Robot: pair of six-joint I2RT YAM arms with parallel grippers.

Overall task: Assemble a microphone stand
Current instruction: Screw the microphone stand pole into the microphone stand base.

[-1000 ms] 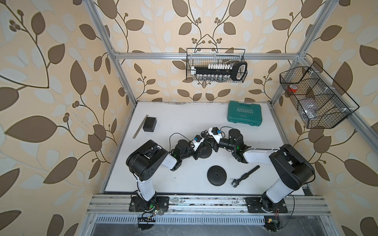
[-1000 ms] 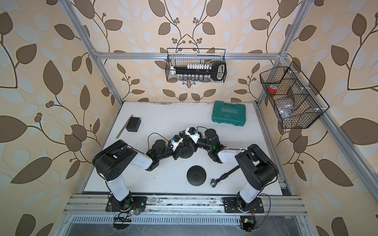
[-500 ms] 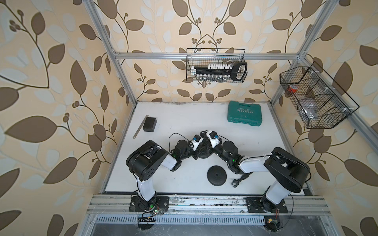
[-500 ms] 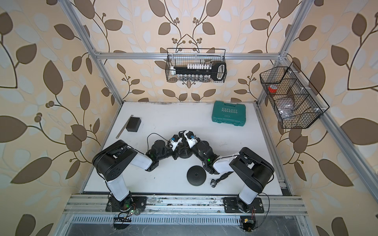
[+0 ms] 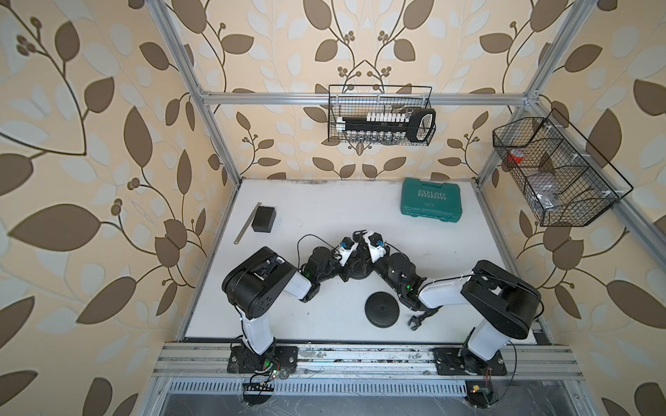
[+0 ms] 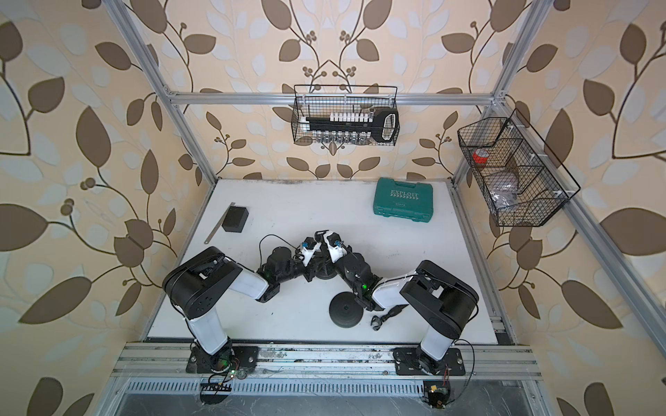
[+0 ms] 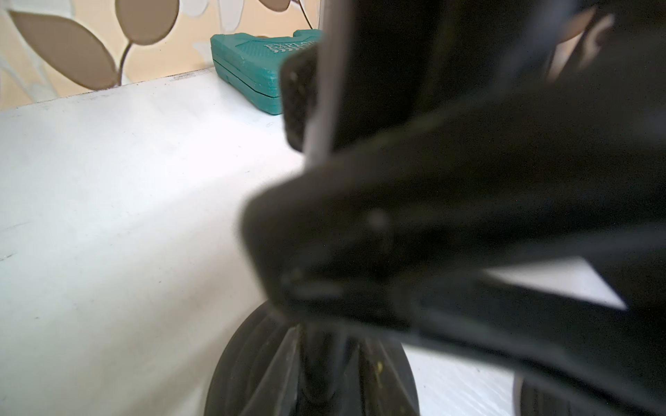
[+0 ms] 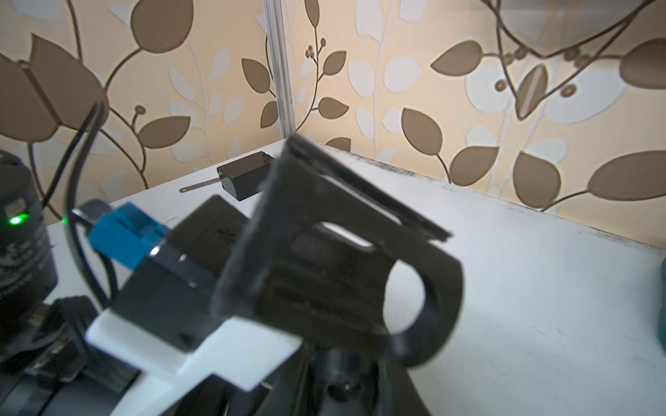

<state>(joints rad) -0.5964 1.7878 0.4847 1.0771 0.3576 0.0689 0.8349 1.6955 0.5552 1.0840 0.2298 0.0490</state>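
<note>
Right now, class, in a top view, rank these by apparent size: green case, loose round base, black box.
1. Green case
2. Loose round base
3. Black box
The differences are clear.

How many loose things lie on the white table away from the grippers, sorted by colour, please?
Black: 3 (box, round base, clip arm)
Green: 1 (case)
Silver: 1 (metal strip)
Total: 5
</note>
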